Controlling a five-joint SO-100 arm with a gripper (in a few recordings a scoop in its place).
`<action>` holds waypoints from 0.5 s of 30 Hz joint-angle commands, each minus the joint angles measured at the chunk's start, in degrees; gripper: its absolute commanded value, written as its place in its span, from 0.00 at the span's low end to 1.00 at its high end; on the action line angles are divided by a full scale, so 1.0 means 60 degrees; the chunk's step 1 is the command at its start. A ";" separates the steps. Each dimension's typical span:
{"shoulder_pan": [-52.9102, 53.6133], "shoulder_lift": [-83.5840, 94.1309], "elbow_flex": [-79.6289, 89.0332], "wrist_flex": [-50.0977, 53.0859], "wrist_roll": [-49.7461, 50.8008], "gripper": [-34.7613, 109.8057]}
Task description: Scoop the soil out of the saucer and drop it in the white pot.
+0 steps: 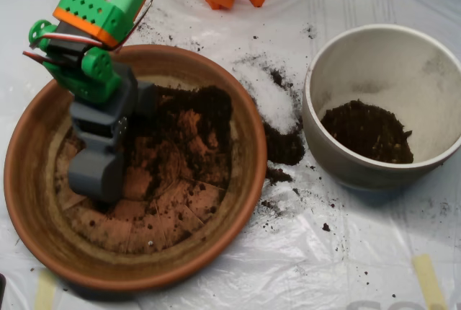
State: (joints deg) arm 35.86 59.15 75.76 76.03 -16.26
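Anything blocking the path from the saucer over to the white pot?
Nothing upright. Between the saucer and the white pot lie only spilled soil and a white powder patch, flat on the table cover.

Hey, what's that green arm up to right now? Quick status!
Gripper down inside saucer. Soil partly there, some already in white pot. Spilled soil and white powder lie between them.

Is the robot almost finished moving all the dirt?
Partly. Done: a pile of soil already sits in the white pot. Now: the gripper is down inside the saucer. Left: more soil lies in the saucer's upper part, and some is spilled on the table between saucer and pot, beside a white powder patch.
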 commanded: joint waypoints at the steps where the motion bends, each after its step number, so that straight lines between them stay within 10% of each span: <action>1: 0.0044 0.0688 0.0967 -0.0176 -0.0308 0.47; 15: -0.0381 0.3003 0.4292 -0.1904 -0.0454 0.38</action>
State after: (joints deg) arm 34.01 73.56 94.39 65.39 -17.58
